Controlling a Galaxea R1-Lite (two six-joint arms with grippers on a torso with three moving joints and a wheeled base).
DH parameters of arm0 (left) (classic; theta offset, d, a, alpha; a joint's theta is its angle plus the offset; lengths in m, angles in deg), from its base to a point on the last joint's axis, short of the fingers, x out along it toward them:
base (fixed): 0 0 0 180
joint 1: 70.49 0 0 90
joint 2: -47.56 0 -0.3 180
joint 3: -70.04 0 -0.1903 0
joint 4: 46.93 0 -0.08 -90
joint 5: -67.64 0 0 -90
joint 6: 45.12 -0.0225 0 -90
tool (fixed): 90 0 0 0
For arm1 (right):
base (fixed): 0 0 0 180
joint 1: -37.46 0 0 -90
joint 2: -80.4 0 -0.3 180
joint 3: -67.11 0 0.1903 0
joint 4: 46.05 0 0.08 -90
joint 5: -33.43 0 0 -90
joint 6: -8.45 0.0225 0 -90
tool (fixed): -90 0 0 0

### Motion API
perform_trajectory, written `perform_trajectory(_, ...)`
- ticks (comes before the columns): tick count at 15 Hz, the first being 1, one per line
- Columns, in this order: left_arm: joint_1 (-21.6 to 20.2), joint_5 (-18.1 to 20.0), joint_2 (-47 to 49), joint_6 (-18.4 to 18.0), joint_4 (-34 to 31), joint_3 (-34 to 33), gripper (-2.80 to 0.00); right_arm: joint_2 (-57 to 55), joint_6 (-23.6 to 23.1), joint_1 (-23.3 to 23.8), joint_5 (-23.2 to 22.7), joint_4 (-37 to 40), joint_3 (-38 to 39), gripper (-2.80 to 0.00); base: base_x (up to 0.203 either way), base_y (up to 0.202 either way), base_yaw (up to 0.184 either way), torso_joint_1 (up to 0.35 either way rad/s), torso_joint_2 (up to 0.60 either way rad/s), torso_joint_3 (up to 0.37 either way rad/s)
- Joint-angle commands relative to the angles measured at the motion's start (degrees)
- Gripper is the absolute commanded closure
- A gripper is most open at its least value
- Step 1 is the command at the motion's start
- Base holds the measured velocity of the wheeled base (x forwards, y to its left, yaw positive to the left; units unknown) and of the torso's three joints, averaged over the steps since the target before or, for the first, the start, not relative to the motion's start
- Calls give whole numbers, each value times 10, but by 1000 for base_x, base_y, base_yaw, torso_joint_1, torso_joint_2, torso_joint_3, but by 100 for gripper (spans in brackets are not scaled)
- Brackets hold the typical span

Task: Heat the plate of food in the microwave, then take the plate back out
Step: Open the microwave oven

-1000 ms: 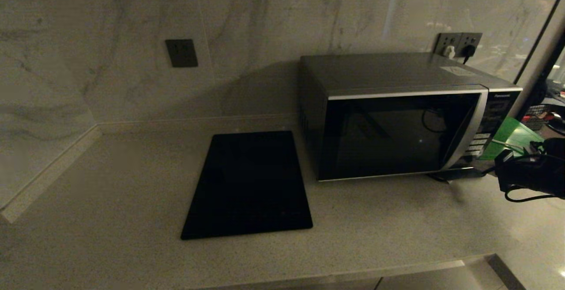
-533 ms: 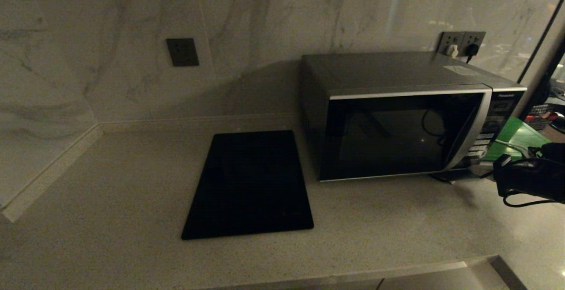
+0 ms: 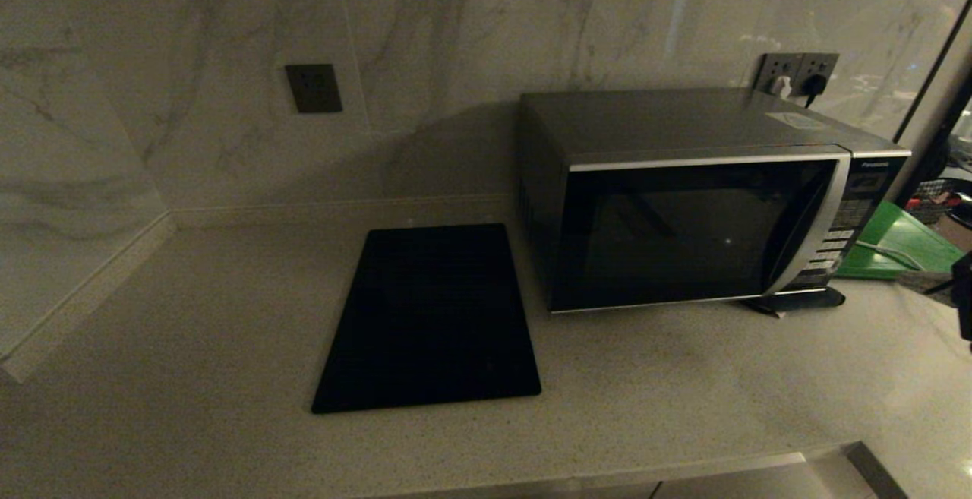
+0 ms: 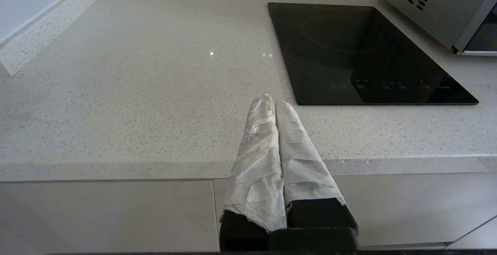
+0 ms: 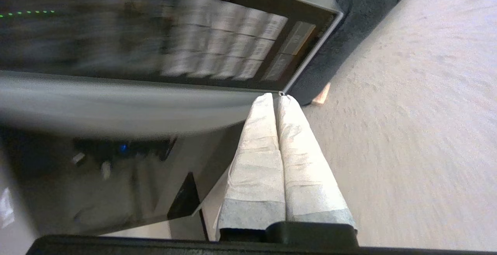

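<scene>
Right gripper [image 5: 275, 96], jaws closed and empty, points at the microwave [image 5: 233, 41] panel's lower corner.

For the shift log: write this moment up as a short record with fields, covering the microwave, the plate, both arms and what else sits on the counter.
microwave: on the counter, door shut, dark glass
plate of food: not in view
right gripper: jaws shut, empty, near the microwave's button panel
left gripper: jaws shut, empty, parked at the counter's front edge
black cooktop: flat on the counter, beside the microwave
green board: beyond the microwave's panel side
</scene>
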Motion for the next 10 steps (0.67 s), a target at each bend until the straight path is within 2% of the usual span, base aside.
perform_trajectory(1, 0, 0, 1, 0, 0, 0, 0, 186, -38, 33, 48, 101, 31, 0, 0, 0, 0, 0, 0, 0)
perform_trajectory(3, 0, 0, 1, 0, 0, 0, 0, 306, -85, 45, 137, 196, 60, 0, 0, 0, 0, 0, 0, 0)
perform_trajectory(5, 0, 0, 1, 0, 0, 0, 0, 423, -122, 43, 229, 253, 112, 0, 0, 0, 0, 0, 0, 0)
perform_trajectory(6, 0, 0, 1, 0, 0, 0, 0, 480, -133, 28, 292, 271, 146, 0, 0, 0, 0, 0, 0, 0)
perform_trajectory(8, 0, 0, 1, 0, 0, 0, 0, 573, -148, -36, 473, 292, 208, 0, 0, 0, 0, 0, 0, 0)
perform_trajectory(10, 1, 0, 1, 0, 0, 0, 0, 641, -155, -148, 615, 305, 244, 0, 0, 0, 0, 0, 0, 0)
